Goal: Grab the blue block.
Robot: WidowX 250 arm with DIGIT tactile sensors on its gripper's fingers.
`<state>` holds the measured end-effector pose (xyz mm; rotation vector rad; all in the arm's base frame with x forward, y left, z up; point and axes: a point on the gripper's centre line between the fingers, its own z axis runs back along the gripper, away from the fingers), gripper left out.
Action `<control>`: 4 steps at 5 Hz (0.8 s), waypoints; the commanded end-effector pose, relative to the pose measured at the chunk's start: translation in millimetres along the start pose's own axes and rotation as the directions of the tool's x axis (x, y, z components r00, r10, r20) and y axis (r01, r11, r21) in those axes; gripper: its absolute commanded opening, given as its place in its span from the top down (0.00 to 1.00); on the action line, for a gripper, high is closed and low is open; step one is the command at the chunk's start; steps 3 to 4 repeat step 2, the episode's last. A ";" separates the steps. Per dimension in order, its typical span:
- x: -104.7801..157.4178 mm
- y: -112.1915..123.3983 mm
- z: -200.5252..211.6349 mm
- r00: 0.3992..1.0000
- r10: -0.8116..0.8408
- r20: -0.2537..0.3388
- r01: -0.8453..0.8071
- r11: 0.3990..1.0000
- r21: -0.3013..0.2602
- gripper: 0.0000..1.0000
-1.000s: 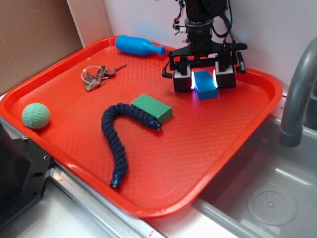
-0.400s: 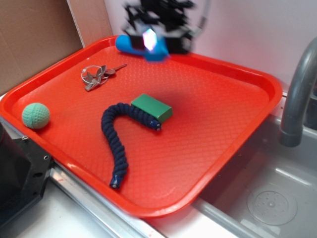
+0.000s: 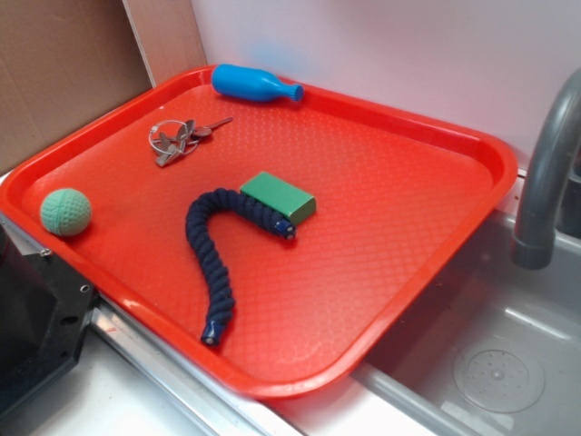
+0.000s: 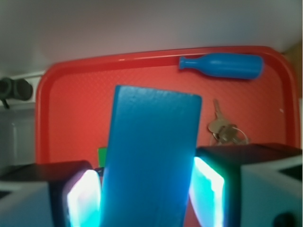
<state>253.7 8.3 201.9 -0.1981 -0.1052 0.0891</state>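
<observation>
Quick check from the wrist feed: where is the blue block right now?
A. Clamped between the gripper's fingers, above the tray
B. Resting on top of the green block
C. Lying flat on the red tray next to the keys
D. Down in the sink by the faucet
A. The wrist view shows the blue block filling the gap between the two lit fingers of the gripper, with the red tray far below it.

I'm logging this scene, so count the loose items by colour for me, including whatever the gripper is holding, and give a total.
Blue: 3 (blue block in the gripper, bowling-pin toy, dark blue rope)
Green: 2 (green block, green ball)
Silver: 1 (bunch of keys)
Total: 6
</observation>
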 end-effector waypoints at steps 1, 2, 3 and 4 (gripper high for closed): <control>13.1 -0.4 -2.2 0.999 0.023 -0.028 -0.021 0.997 0.068 1.00; 15.4 -3.0 -9.5 0.999 0.023 -0.039 -0.019 0.996 0.092 1.00; 15.4 -3.0 -9.5 0.999 0.023 -0.039 -0.019 0.996 0.092 1.00; 15.4 -3.0 -9.5 0.999 0.023 -0.039 -0.019 0.996 0.092 1.00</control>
